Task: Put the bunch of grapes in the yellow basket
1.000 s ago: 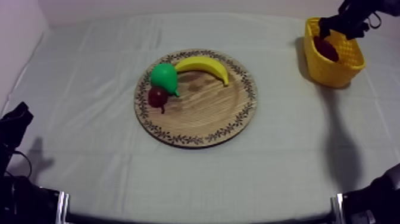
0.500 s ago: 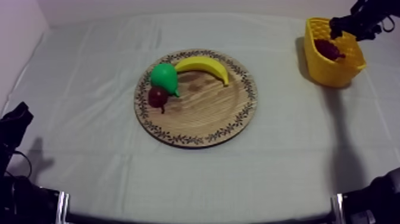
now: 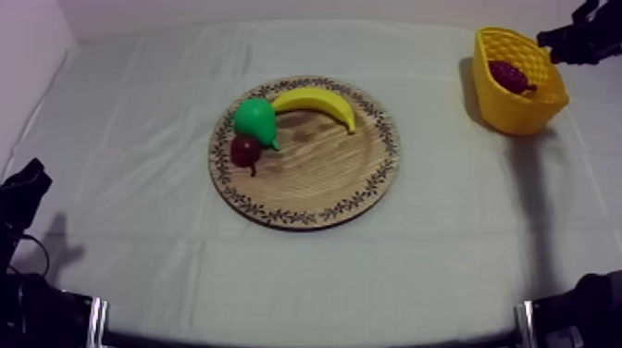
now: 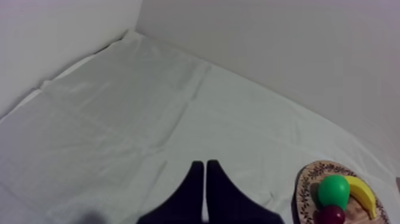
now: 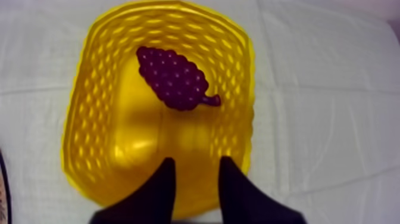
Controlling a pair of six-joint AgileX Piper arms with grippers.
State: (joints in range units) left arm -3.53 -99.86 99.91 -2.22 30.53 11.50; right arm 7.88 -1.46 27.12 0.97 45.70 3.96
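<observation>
The dark purple bunch of grapes [image 3: 512, 76] lies inside the yellow basket [image 3: 518, 109] at the table's far right, and nothing touches it. My right gripper [image 3: 578, 42] hovers just beyond the basket's far right rim. In the right wrist view it looks straight down on the grapes [image 5: 172, 77] and the basket [image 5: 95, 119]; the right gripper [image 5: 196, 164] has a narrow gap between its fingers and holds nothing. My left gripper [image 4: 205, 164] is shut on nothing, raised above the table's left edge [image 3: 23, 190].
The round wooden board [image 3: 315, 190] at the table's middle carries a banana [image 3: 319, 102], a green pear [image 3: 255, 120] and a small red fruit [image 3: 245, 150]. Bare cloth lies between board and basket.
My right gripper has risen and drawn back to the right, off the basket, and its fingers have come closer together. The grapes stay in the basket. The left arm has not moved.
</observation>
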